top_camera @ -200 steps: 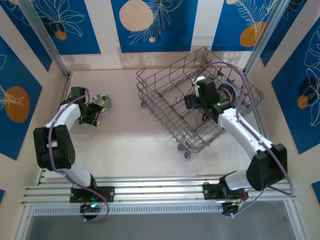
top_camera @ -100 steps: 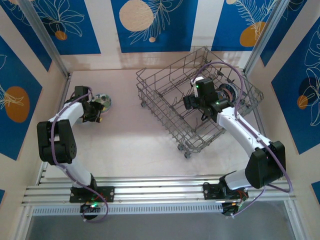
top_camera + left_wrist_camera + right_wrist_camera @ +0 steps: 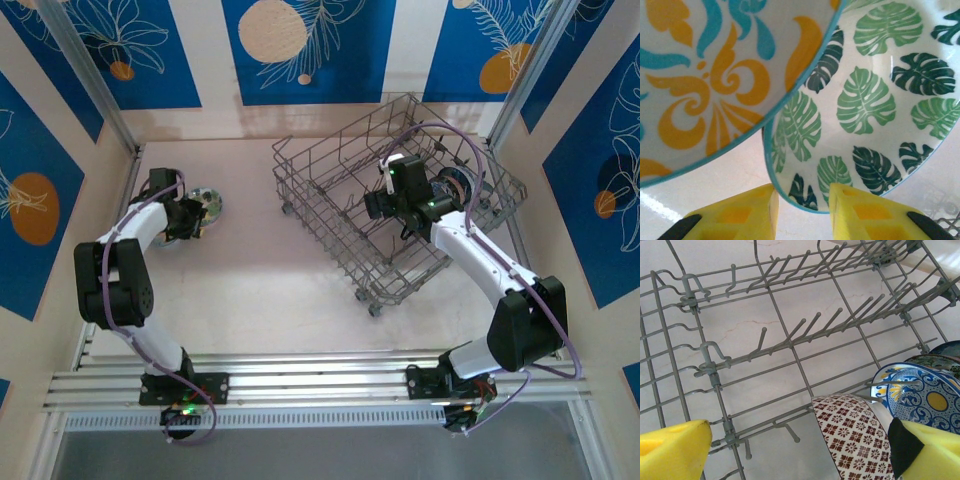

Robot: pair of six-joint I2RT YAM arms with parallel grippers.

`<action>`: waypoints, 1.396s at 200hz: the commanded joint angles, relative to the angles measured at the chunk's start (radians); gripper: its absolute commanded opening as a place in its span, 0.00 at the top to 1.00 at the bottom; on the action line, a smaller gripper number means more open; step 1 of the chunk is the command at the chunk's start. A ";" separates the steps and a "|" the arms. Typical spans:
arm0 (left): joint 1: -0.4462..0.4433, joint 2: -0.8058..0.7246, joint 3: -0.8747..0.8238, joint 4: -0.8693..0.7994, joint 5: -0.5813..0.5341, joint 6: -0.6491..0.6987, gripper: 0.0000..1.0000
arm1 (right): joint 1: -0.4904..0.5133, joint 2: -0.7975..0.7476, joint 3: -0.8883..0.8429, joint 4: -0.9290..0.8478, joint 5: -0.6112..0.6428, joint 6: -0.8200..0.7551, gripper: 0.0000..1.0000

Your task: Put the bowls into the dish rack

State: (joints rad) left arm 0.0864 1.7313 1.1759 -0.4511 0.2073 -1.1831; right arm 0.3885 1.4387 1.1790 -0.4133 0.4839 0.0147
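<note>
Right wrist: brown bowl [image 3: 850,440], blue bowl [image 3: 920,400] in rack [image 3: 790,343].

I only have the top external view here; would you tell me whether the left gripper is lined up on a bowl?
Observer: Yes, the left gripper has a finger on either side of the rim of the leaf-patterned bowl.
Operator: Is that bowl alone?
Observer: No, an orange-and-teal bowl overlaps its edge.
Operator: And the right gripper?
Observer: It is open over the dish rack, with a brown-patterned bowl standing in the rack below.
</note>
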 commanded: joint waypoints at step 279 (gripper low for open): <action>-0.020 -0.006 -0.004 -0.143 0.322 0.289 0.86 | 0.023 0.005 0.069 -0.039 -0.028 0.021 0.08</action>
State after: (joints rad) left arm 0.0750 1.7664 1.1694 -0.5472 0.4793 -0.9493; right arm 0.4042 1.4525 1.2133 -0.4377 0.4694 0.0219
